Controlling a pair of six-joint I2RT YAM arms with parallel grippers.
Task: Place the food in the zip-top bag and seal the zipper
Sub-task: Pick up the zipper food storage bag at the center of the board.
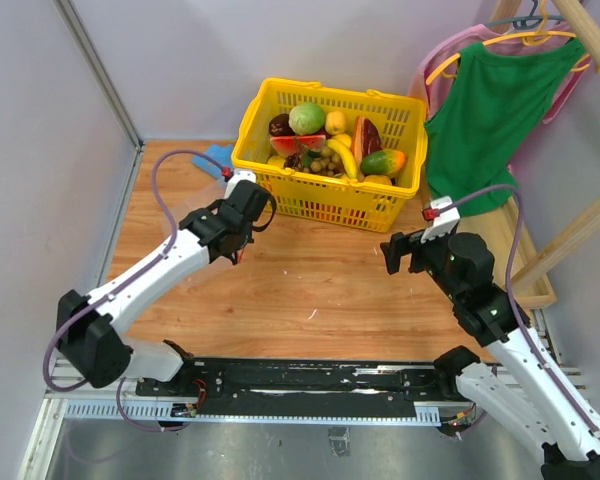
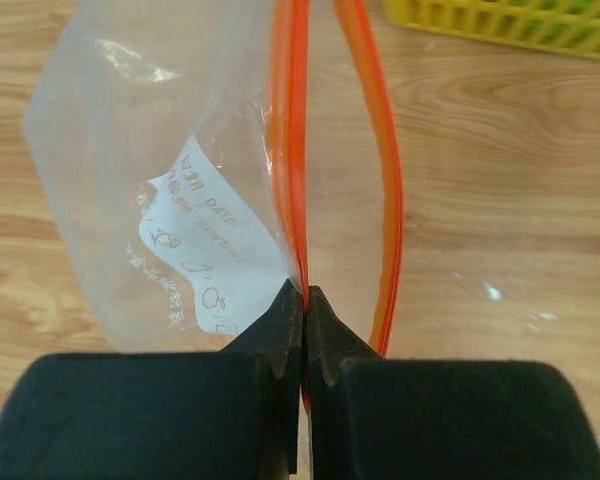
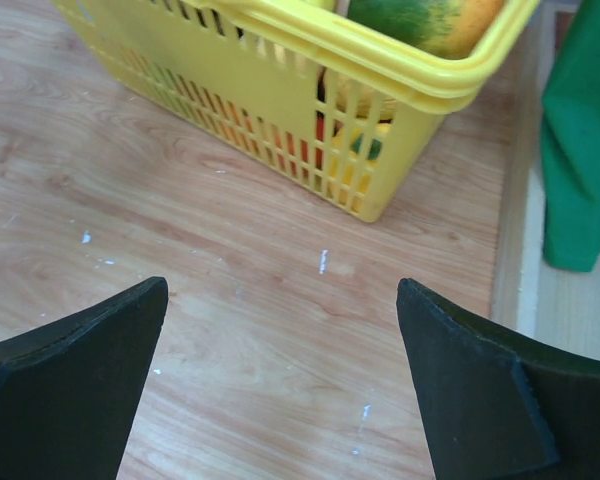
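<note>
The clear zip-top bag (image 2: 160, 200) hangs over the wooden table in the left wrist view. My left gripper (image 2: 305, 295) is shut on one lip of its orange-red zipper (image 2: 292, 130). The other lip (image 2: 385, 180) bows away, so the mouth is open. The bag looks empty. In the top view the left gripper (image 1: 238, 245) is in front of the yellow basket (image 1: 242, 140). The food lies in that basket: a green fruit (image 1: 306, 118), a banana (image 1: 343, 155), tan-brown balls (image 1: 320, 160). My right gripper (image 3: 282, 290) is open and empty, near the basket's right corner (image 3: 380, 200).
A blue cloth (image 1: 215, 157) lies left of the basket. A green shirt (image 1: 490, 110) hangs on a wooden rack (image 1: 570, 235) at the right. A grey wall with a metal rail (image 1: 100, 70) bounds the left side. The basket edge shows in the left wrist view (image 2: 500, 25).
</note>
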